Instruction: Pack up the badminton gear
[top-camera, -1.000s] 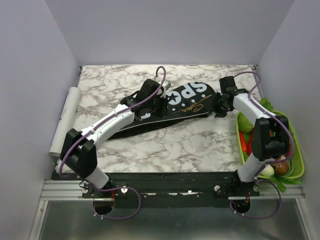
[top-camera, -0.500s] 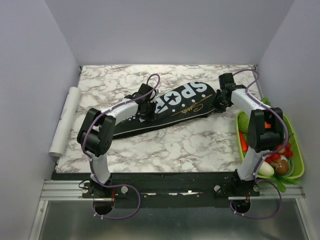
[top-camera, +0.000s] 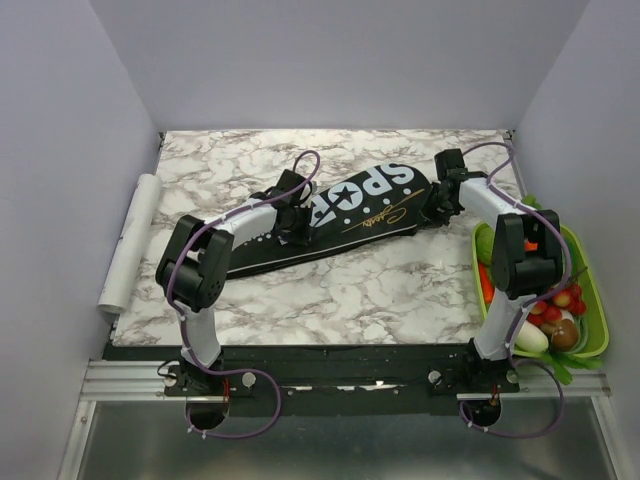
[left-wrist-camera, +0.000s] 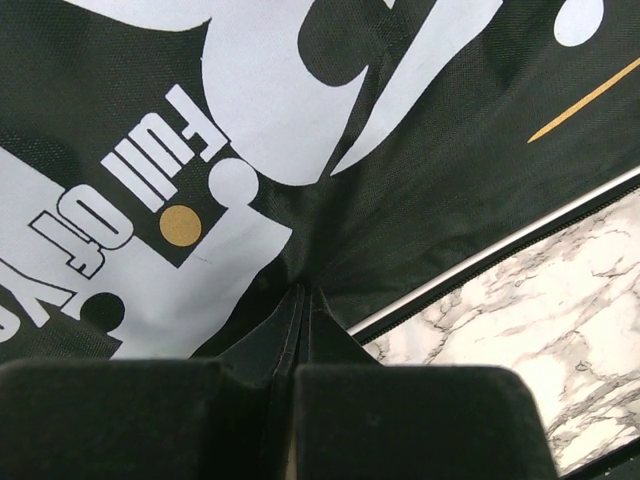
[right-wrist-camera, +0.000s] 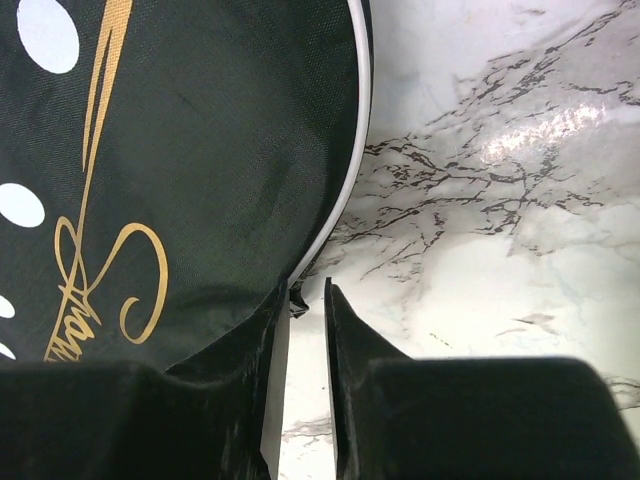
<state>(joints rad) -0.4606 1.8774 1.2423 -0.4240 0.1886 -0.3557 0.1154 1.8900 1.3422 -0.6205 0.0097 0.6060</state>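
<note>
The long black racket bag lettered SPORT in white lies diagonally on the marble table. No racket shows in any view. My left gripper rests on the bag's middle. In the left wrist view it is shut, pinching a fold of the black fabric, which puckers toward the tips. My right gripper is at the bag's wide right end. In the right wrist view its jaws stand a narrow gap apart at the bag's white-piped edge. A small black tab sits against the left fingertip.
A green tray of toy vegetables stands at the right edge, beside the right arm. A white roll lies along the left edge. Grey walls close in the back and both sides.
The left arm has folded, its elbow drawn in, and its gripper has come down onto the bag. More of the SPORT lettering shows. The right gripper has barely shifted at the bag's end.
</note>
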